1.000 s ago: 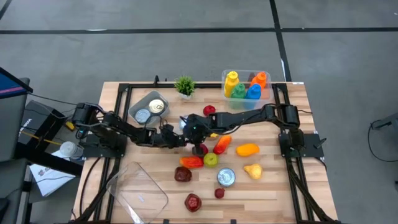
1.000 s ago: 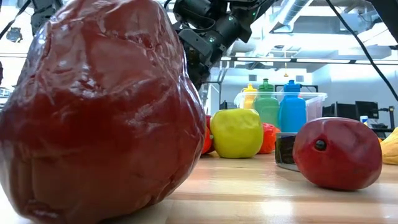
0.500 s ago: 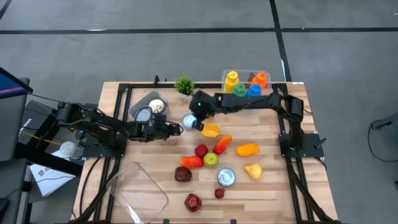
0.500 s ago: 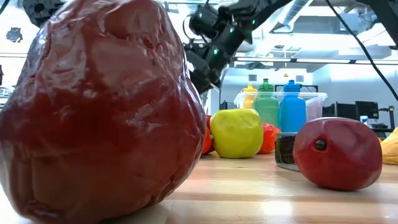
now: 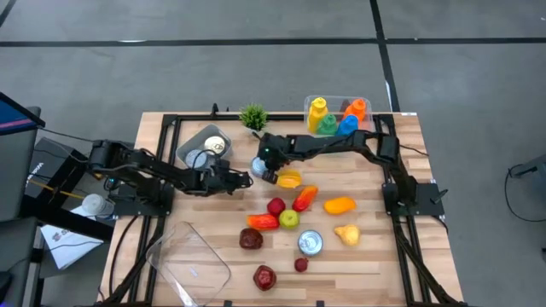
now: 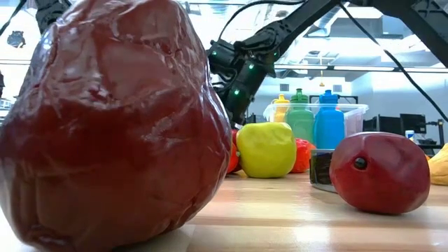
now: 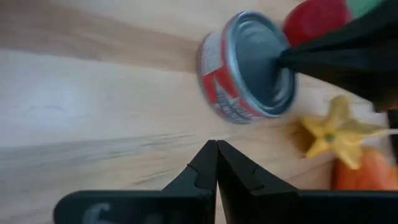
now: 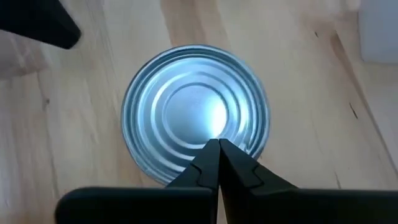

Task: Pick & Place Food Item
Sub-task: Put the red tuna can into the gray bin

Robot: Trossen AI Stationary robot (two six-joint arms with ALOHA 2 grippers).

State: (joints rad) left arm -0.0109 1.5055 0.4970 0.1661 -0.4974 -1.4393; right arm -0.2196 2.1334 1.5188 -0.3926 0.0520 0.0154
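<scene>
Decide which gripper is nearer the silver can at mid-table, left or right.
Right. The right gripper hangs directly over the silver can, fingers shut. The left gripper, also shut, sits beside the can, a short gap away.

From above, you see both arms meeting mid-table over a wooden table point(image 5: 162, 136). Your left gripper point(image 5: 245, 179) reaches in from the left, just beside a silver can point(image 5: 261, 166); your right gripper point(image 5: 267, 162) hangs over that can. A yellow star fruit point(image 5: 290, 179) lies just beside it. A clear bin point(image 5: 367, 128) holds coloured bottles point(image 5: 317, 109). A small plant point(image 5: 253, 117) stands at the far edge.
</scene>
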